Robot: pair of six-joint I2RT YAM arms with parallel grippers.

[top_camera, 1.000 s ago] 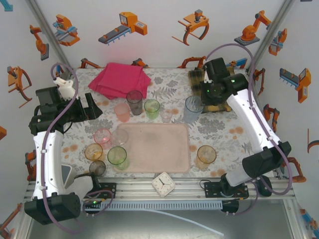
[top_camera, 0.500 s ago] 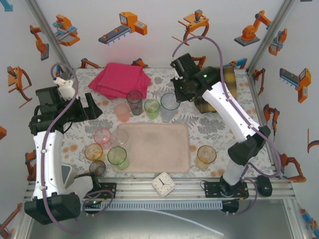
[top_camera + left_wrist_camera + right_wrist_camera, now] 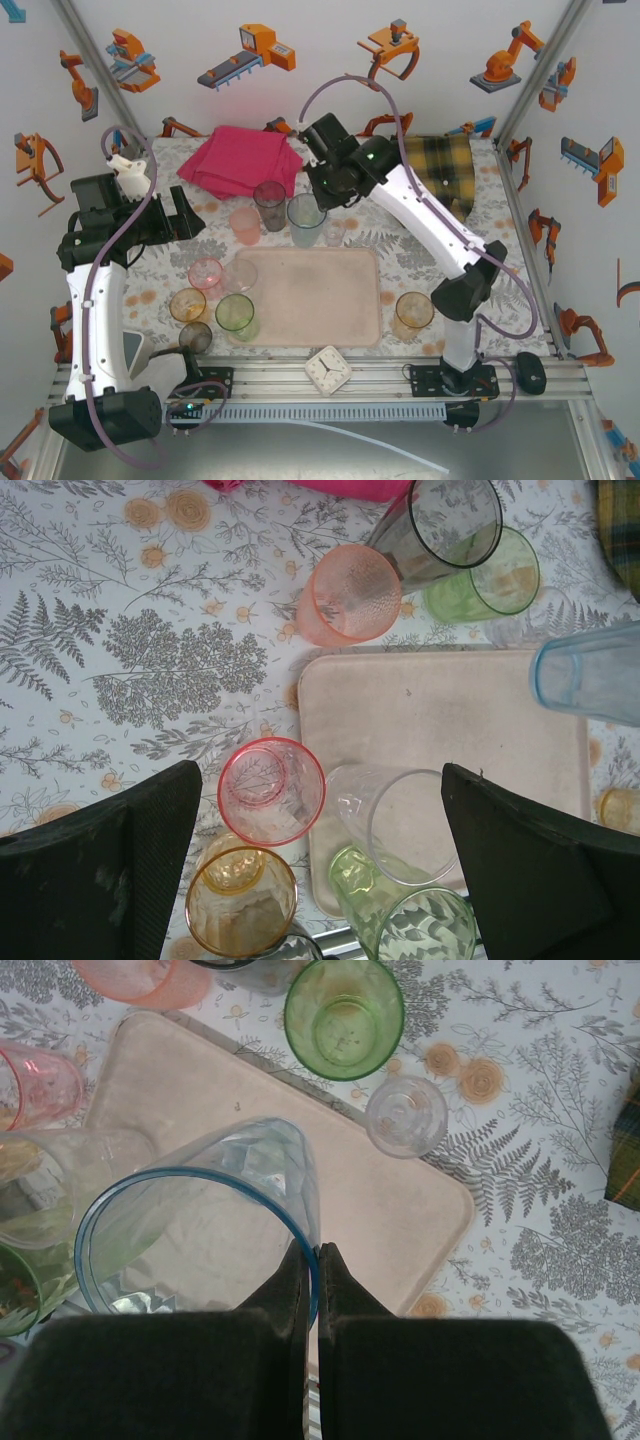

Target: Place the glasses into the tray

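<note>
Rim-pinched blue glass (image 3: 200, 1230) in the right fingers (image 3: 285, 1290), left fingers (image 3: 120, 840) spread empty: thin hold, could slip near the tray (image 3: 400, 1190).

Shiny glasses (image 3: 345, 592), matt tray (image 3: 320, 295).
You're seeing glossy, see-through glasses, a smooth dull tray, and a soft folded pink cloth (image 3: 240, 160) far left.

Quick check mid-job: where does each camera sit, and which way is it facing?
Top external: above and behind the bases, looking down on the tray; both arms show.
Left wrist: on the left arm, looking down; left gripper open, framing the tray's left end.
Right wrist: looking down; right gripper pinches the blue glass rim.
Shared: all show tray and blue glass.
</note>
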